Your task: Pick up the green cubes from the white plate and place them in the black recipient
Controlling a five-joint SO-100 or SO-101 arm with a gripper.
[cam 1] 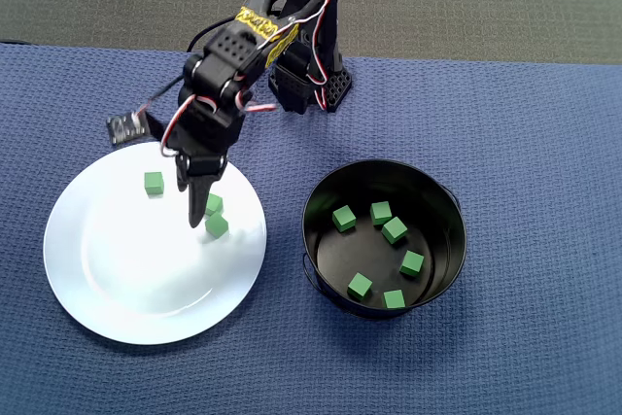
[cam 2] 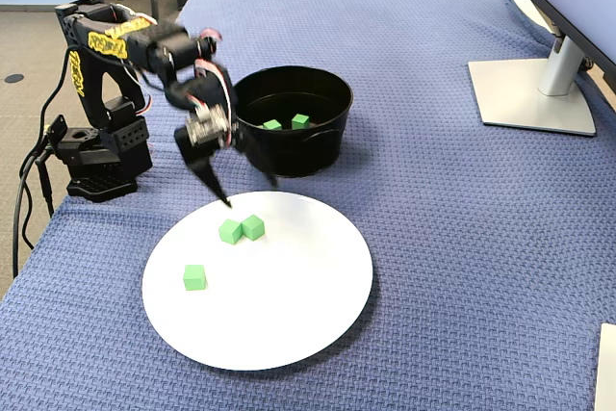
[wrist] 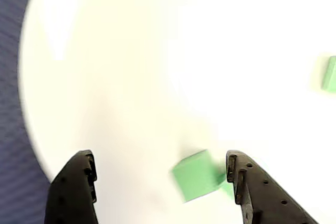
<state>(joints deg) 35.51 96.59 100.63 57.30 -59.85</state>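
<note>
Three green cubes lie on the white plate [cam 1: 126, 279]: one apart [cam 1: 154, 182] and two touching each other [cam 1: 217, 225]. My gripper [cam 1: 189, 207] hangs open just above the touching pair. In the wrist view the open gripper [wrist: 159, 156] has one green cube [wrist: 197, 176] between its fingers, close to the right finger [wrist: 252, 192], with a second cube partly hidden behind it. Another cube [wrist: 329, 74] sits at that view's right edge. The black recipient [cam 1: 321, 269] stands right of the plate with several green cubes [cam 1: 395, 230] inside.
The arm's base [cam 2: 96, 156] stands at the blue cloth's far left edge in the fixed view. A monitor stand [cam 2: 534, 93] sits at the back right. The pot [cam 2: 298, 151] is just behind the plate [cam 2: 279, 315].
</note>
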